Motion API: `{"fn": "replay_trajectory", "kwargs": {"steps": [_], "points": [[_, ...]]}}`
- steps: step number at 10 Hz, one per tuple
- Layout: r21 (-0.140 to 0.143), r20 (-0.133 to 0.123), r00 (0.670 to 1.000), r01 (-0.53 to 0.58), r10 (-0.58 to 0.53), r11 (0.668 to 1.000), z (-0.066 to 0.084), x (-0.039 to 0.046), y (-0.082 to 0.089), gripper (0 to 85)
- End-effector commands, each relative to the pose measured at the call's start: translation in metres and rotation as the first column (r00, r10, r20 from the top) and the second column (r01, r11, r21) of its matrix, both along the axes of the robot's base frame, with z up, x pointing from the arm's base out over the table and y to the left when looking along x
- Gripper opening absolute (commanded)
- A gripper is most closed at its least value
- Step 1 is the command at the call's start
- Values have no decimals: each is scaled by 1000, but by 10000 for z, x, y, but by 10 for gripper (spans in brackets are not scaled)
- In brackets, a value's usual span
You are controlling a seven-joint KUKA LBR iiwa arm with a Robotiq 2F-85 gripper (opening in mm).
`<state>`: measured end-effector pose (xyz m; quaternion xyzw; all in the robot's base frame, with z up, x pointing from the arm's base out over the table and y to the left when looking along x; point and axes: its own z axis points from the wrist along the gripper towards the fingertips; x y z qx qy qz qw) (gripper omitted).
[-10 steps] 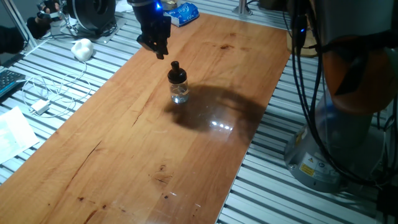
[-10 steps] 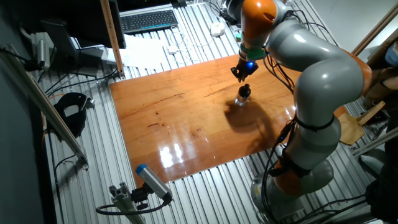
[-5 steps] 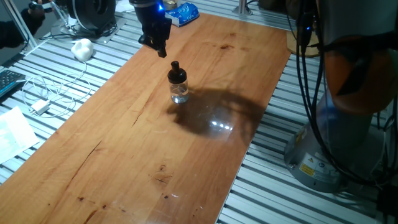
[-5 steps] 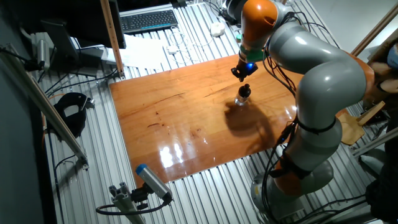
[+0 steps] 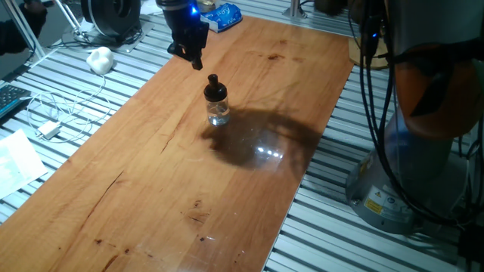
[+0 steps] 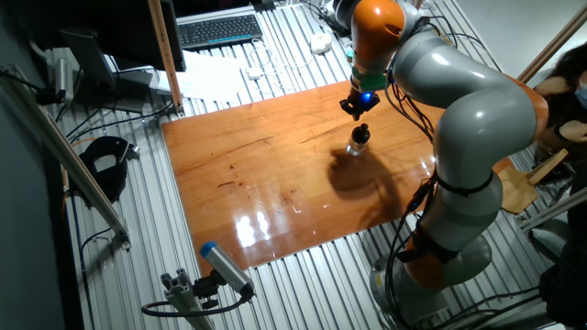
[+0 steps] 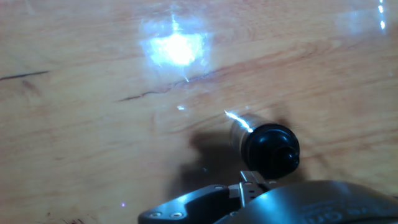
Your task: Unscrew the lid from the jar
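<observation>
The jar (image 5: 218, 112) stands upright on the wooden table (image 5: 151, 181), toward the far half of the board, with its black lid (image 5: 215, 88) on top and the narrow knob pointing up. In the other fixed view the jar (image 6: 359, 146) sits in the same spot as half a second and a full second ago, just behind the arm's dark shadow on the wood. The gripper (image 5: 196, 63) hangs in the air above and a little behind the lid, apart from it, with a blue light lit on the hand. Compared with a second ago, it sits in practically the same place; since half a second ago it has barely shifted. From the other side the gripper (image 6: 359, 112) is seen just above the lid (image 6: 361, 134) with a small gap between them. In the hand view the lid (image 7: 271, 149) shows as a black disc with its knob, low and right of centre, close to the grey body of the hand at the bottom edge; the clear glass shows only as a bright glint beside it. The fingers look close together in the fixed views, but whether they are fully closed cannot be told; they grasp nothing.
</observation>
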<state>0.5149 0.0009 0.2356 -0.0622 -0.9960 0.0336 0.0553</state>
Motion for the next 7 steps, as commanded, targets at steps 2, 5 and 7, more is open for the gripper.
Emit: {"fn": "replay_trajectory", "kwargs": {"steps": [2,5,7], "points": [[-11,-4,1000,-19,18,1000,1,0,-2,0],[-52,-10,1000,6,-7,999,-36,0,-51,340],[-60,-3,1000,21,-22,998,-113,-22,-181,340]]}}
